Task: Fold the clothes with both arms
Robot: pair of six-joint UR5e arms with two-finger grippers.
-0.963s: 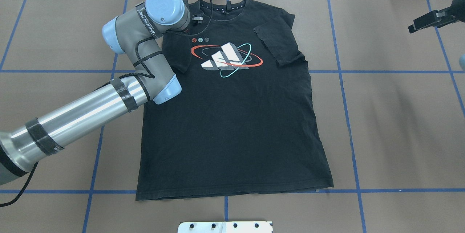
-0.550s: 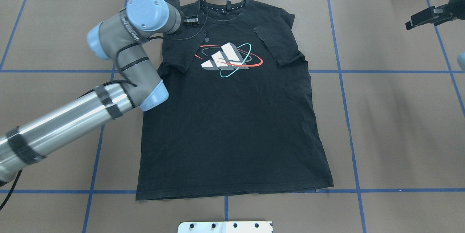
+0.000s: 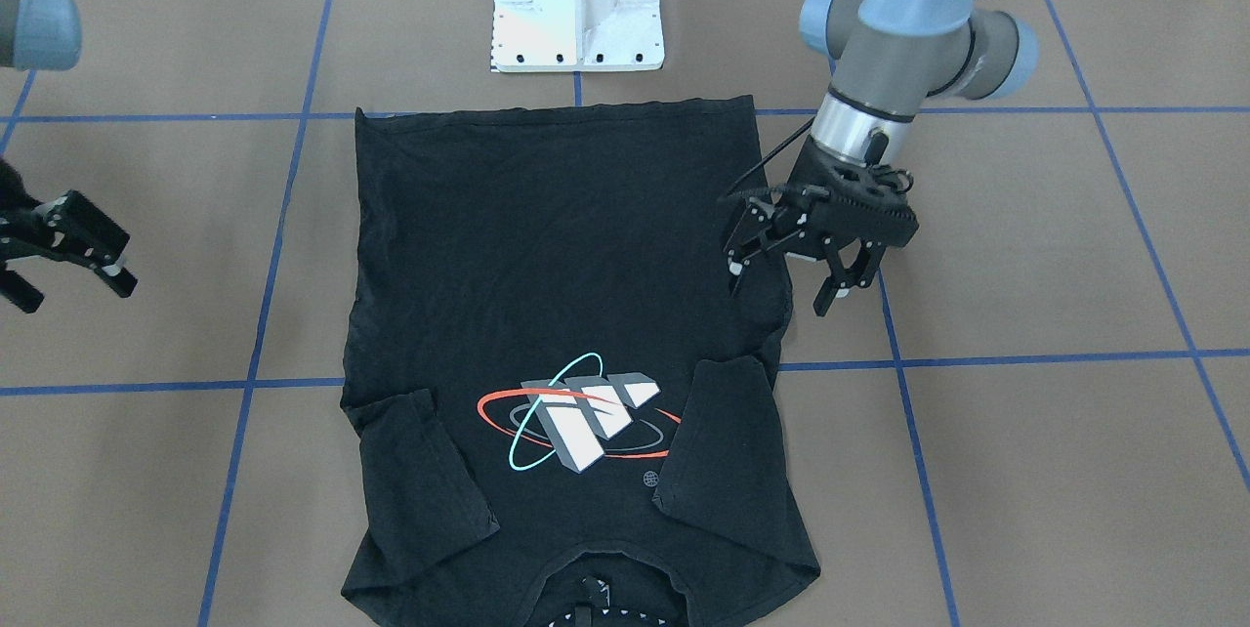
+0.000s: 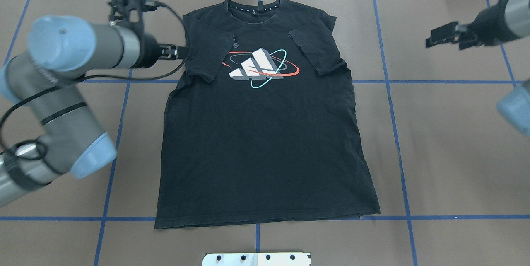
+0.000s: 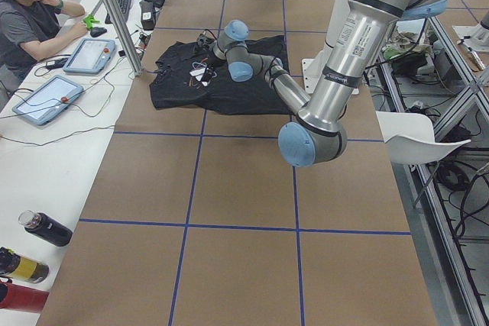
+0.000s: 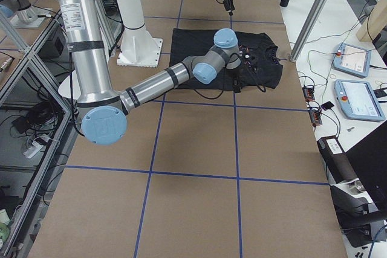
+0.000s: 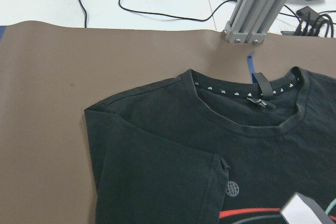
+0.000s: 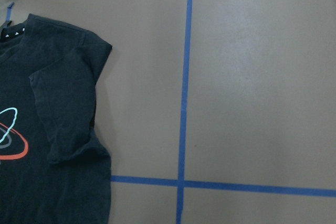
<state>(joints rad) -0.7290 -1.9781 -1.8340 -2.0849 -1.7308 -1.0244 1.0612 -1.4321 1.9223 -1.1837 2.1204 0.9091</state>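
exterior front-facing | t-shirt [image 3: 547, 246] sleeves tucked in, body fold pending | left claw [image 3: 781, 297] released beside its edge, right claw [image 3: 70, 287] released, well apart | next, likely: both grasp hem corners

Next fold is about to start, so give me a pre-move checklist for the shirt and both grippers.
1. Shirt flat, print up: ok.
2. Sleeves both folded inward: ok.
3. Left gripper open and empty: ok.
4. Right gripper open, off the cloth: ok.
5. Left gripper clear of the cloth's edge: cannot tell; one finger overlaps it in the front view.
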